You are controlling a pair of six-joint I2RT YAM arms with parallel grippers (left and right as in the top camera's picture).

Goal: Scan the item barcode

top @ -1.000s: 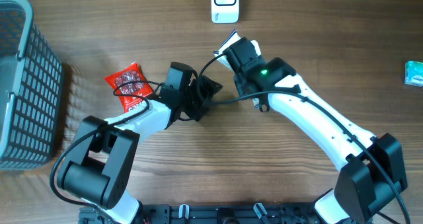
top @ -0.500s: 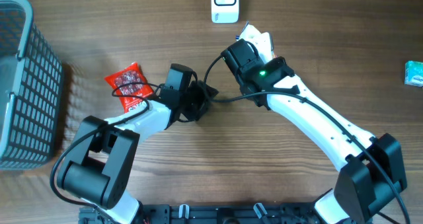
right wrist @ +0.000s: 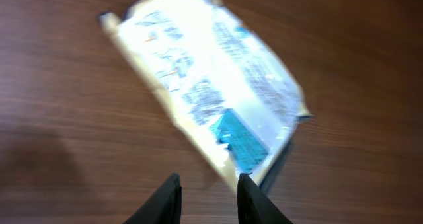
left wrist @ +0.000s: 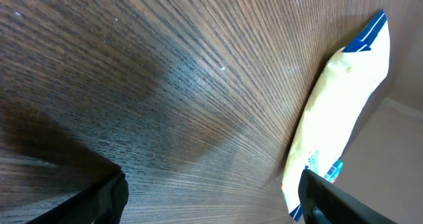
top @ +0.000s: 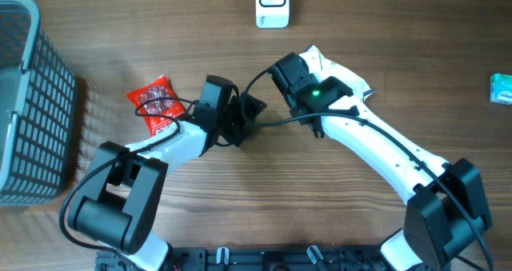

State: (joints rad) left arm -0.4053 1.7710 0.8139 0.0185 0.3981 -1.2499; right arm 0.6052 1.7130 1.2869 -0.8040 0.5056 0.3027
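Observation:
The item, a white and yellow packet [top: 340, 73] with blue print, lies flat on the table, partly under my right arm. In the right wrist view the packet [right wrist: 211, 85] fills the middle, blurred, with a teal patch near its lower corner. My right gripper [right wrist: 208, 197] stands slightly open with nothing between its fingers, and that lower corner ends just by the right fingertip [right wrist: 250, 194]. My left gripper [left wrist: 211, 201] is wide open over bare wood, with the packet [left wrist: 337, 112] to its right. A white scanner [top: 272, 3] sits at the far table edge.
A red snack packet [top: 156, 103] lies left of my left arm. A grey mesh basket [top: 28, 103] stands at the far left. A small teal item [top: 502, 89] is at the right edge.
My right gripper has opened and let go of the packet, which moved right and now lies flat on the table. The left arm has stayed in place.

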